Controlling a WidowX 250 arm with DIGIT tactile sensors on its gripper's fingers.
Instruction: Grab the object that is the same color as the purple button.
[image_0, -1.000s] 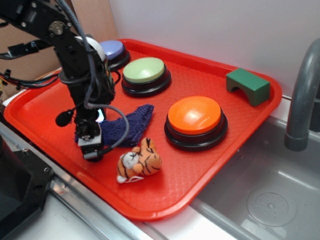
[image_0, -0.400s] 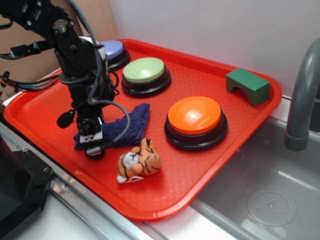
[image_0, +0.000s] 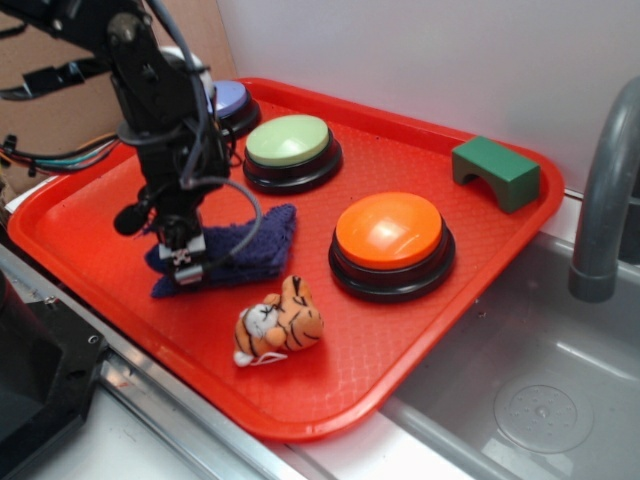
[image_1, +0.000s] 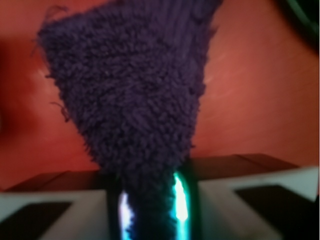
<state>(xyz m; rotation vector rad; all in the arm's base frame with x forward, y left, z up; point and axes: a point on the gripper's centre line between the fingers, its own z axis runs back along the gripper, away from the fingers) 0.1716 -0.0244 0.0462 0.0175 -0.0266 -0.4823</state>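
A large red plastic tray (image_0: 420, 330) with a textured floor and raised rim takes up most of the exterior view, set beside a grey metal sink basin (image_0: 530, 400) whose curved grey faucet (image_0: 605, 190) rises at the right edge. The black jointed robot arm (image_0: 150, 90) reaches down from the upper left over the tray's left half, trailing a black cable. Among the things on the tray, the biggest is a round orange push button on a black base (image_0: 391, 243), right of centre; behind and left of it sits a light green round button on a black base (image_0: 290, 150), and further back left, partly hidden by the arm, the smaller pale lavender-blue purple button (image_0: 232, 102). A dark green arch-shaped block (image_0: 496, 172) lies near the far right corner. The dark purple-blue fuzzy terry cloth rag (image_0: 240, 250) lies on the tray's left-front area, between the green button and a small orange striped tiger plush (image_0: 277, 320) that rests near the front rim, just apart from the cloth. The tool (image_0: 187, 262) is down at the rag's left end; in the wrist view the rag (image_1: 132, 95) narrows to a tip that runs down between the two shiny fingers (image_1: 180, 205), which are pressed in on it from both sides, pinching the fabric.
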